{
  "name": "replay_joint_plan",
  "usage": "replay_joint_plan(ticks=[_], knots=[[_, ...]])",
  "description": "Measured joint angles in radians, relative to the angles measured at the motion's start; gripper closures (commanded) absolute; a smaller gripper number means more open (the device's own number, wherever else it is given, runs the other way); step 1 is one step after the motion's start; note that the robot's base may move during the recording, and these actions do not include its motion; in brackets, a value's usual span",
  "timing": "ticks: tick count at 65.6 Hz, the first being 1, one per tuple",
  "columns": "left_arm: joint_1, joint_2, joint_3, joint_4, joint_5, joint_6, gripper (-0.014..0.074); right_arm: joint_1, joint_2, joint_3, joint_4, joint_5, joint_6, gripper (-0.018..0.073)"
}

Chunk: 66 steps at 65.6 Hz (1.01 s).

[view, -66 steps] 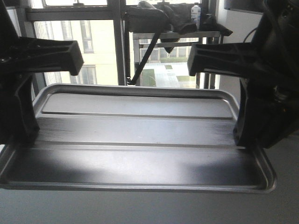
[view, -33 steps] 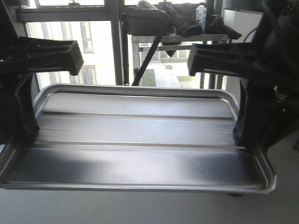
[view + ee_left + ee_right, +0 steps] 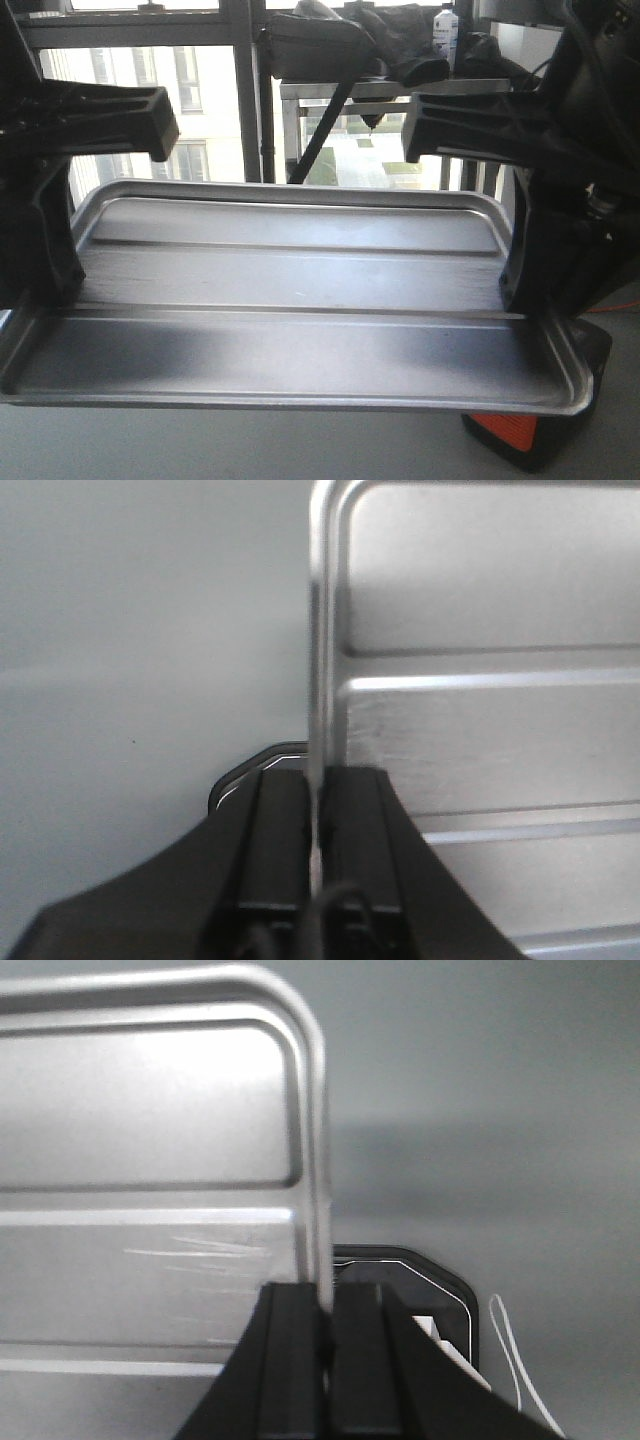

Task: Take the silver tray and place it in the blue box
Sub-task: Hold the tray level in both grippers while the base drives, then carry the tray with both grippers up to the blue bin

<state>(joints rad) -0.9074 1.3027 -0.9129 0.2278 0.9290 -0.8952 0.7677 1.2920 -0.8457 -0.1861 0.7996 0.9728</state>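
Note:
The silver tray (image 3: 300, 290) is held level in the air and fills the front view, its two long ridges running left to right. My left gripper (image 3: 45, 270) is shut on the tray's left rim, and in the left wrist view its black fingers (image 3: 283, 830) pinch the thin rim of the tray (image 3: 480, 730). My right gripper (image 3: 525, 280) is shut on the right rim, with the gripper (image 3: 327, 1295) clamped over the edge of the tray (image 3: 150, 1210) in the right wrist view. The blue box is out of view.
Behind the tray are window frames and a table (image 3: 380, 90) bearing dark bags and a bottle (image 3: 447, 25). An orange and black object (image 3: 530, 425) sits on the grey floor at the lower right. A black rounded object (image 3: 420, 1280) and a white cable (image 3: 510, 1350) lie below.
The background has grown larger behind the tray, and the orange and black object has come into view at the lower right. Both grippers keep their hold on the rims.

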Motion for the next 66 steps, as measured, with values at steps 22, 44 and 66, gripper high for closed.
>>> replay_joint_plan(ticks=[22,44,66], knots=[[0.000,0.000,0.000,0.000,0.000,0.000,0.0602,0.000,0.000,0.000,0.000,0.000,0.000,0.0502],[0.000,0.000,0.000,0.000,0.000,0.000,0.0602,0.000,0.000,0.000,0.000,0.001,0.000,0.0502],[0.000,0.000,0.000,0.000,0.000,0.000,0.0602,0.000,0.000,0.000,-0.002,0.001,0.000,0.0502]])
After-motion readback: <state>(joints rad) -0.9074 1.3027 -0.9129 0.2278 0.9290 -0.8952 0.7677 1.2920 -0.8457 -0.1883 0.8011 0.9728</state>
